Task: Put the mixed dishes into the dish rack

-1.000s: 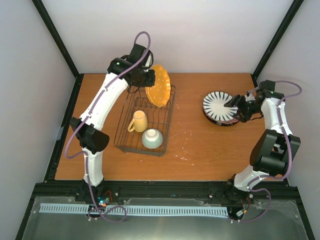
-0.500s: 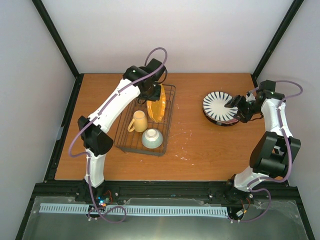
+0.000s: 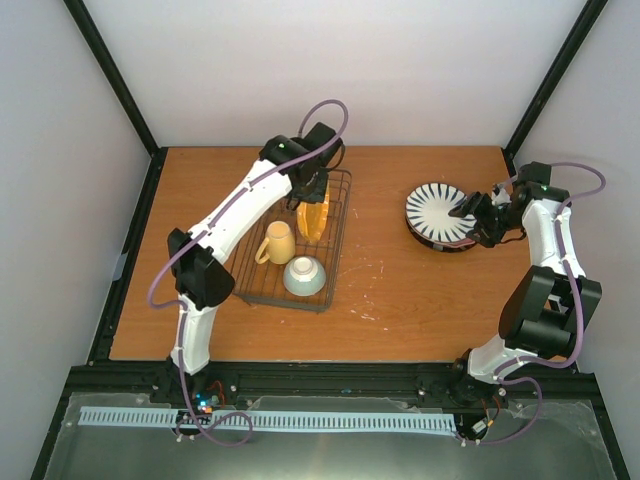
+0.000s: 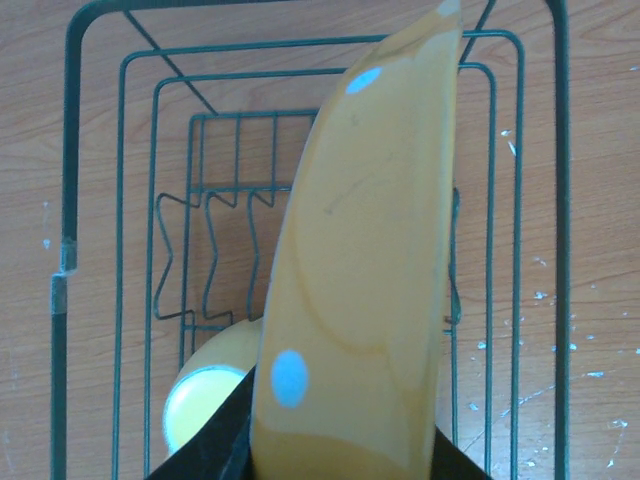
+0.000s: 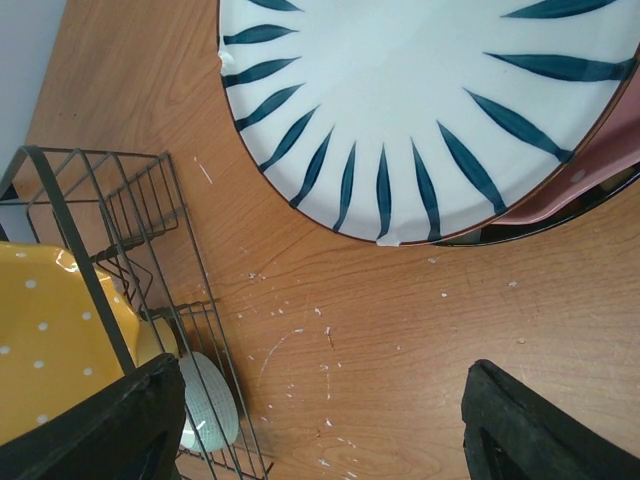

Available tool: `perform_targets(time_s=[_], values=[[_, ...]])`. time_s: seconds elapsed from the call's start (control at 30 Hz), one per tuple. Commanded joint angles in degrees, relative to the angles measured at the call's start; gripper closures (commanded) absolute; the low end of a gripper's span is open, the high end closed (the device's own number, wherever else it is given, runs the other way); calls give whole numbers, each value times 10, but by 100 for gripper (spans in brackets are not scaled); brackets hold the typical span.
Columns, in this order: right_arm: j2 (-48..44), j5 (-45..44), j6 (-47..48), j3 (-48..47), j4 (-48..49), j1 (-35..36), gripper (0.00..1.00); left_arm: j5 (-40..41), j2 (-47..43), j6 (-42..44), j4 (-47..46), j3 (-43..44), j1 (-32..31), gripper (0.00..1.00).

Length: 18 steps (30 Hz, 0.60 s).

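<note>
My left gripper [image 3: 309, 187] is shut on the orange white-dotted plate [image 3: 314, 213], which stands on edge inside the far end of the dish rack [image 3: 341, 240]. In the left wrist view the plate [image 4: 370, 280] fills the middle, pinched at the bottom by my gripper [image 4: 340, 465], with the rack's wires [image 4: 65, 200] below it. A yellow mug [image 3: 277, 243] and a mint bowl [image 3: 304, 277] sit in the rack's near half. At the right, my right gripper [image 3: 469, 216] stands open beside the striped plate [image 3: 436, 212], which tops a stack; a pink plate [image 5: 590, 170] shows beneath it.
Black frame posts [image 3: 112, 90] rise at the back corners, and white walls close in on three sides. A dark rail [image 3: 330, 375] runs along the table's near edge. White flecks [image 5: 330, 340] dot the wood between the rack [image 5: 100, 250] and the plate stack.
My left arm has moved down, turning the orange plate on edge and lowering it into the rack's far end. The right arm has stayed put.
</note>
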<state>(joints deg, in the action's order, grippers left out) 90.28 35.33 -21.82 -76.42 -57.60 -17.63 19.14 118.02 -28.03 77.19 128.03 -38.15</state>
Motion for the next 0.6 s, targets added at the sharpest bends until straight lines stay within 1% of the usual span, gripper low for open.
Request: perform_targets(time_s=[0.0, 0.1, 0.23, 0.33, 0.47, 0.57], values=[[-13, -1, 10, 4, -1, 2, 26, 31, 24, 15, -18, 45, -7, 99], [-12, 0, 11, 6, 0, 2, 26, 35, 32, 22, -18, 49, -8, 99], [-9, 2, 13, 7, 1, 2, 26, 43, 44, 27, -19, 27, -12, 99], [-7, 4, 14, 6, 1, 2, 26, 53, 59, 30, -19, 7, -22, 99], [-6, 5, 15, 7, 1, 2, 26, 57, 76, 24, -19, 8, -36, 99], [-6, 7, 14, 8, 1, 2, 26, 59, 86, 20, -18, 8, -41, 90]])
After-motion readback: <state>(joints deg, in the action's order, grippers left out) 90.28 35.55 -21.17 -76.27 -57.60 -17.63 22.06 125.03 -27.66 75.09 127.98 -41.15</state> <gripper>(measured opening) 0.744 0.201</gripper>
